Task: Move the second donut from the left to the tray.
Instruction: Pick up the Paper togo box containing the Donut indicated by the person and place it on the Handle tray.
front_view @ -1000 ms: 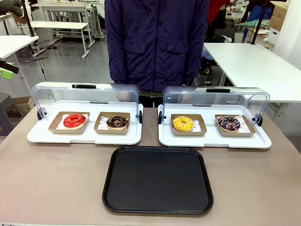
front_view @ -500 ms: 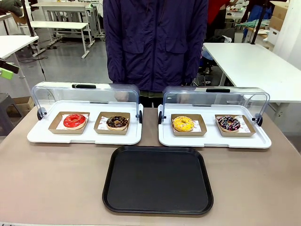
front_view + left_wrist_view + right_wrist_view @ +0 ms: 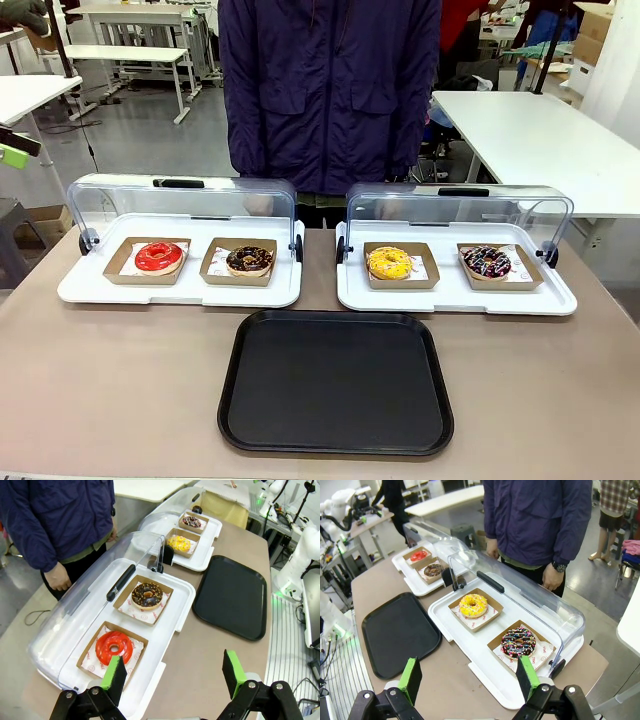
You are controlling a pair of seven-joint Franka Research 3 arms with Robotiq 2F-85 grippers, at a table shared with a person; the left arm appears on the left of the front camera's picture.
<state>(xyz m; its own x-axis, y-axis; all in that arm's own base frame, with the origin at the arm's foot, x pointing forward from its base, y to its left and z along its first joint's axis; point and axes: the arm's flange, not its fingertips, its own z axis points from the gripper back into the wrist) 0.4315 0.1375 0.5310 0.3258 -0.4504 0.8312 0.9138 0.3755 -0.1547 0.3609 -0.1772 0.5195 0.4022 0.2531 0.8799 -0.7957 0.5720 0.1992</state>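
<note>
Two white display trays with clear domed lids sat side by side along the far half of the long brown table (image 3: 120, 400), the left one (image 3: 180, 292) and the right one (image 3: 455, 300) parted by a narrow strip of bare tabletop, with a person in a dark blue jacket (image 3: 330, 90) standing just behind them. Both lids (image 3: 180, 205) were swung up and back toward the person, so the near sides lay open to a reach from the robot's side. The large flat black plastic tray (image 3: 335, 385) lay bare at mid-table, its far raised rim near the display trays' near edges but apart from them, with wide open table on either side. The dark chocolate-glazed ring donut with pale crumbs (image 3: 249, 259) rested in its small brown cardboard holder (image 3: 237, 277) at the right end of the left display tray, beside a red-glazed donut (image 3: 159, 256); a yellow donut (image 3: 389, 262) and a dark sprinkled donut (image 3: 487, 262) sat in the right one. The left gripper (image 3: 174, 656) hovered above that tray's outer end, jaws wide apart and holding nothing; the right gripper (image 3: 467, 660) hung likewise spread and empty over the right tray's outer end.
</note>
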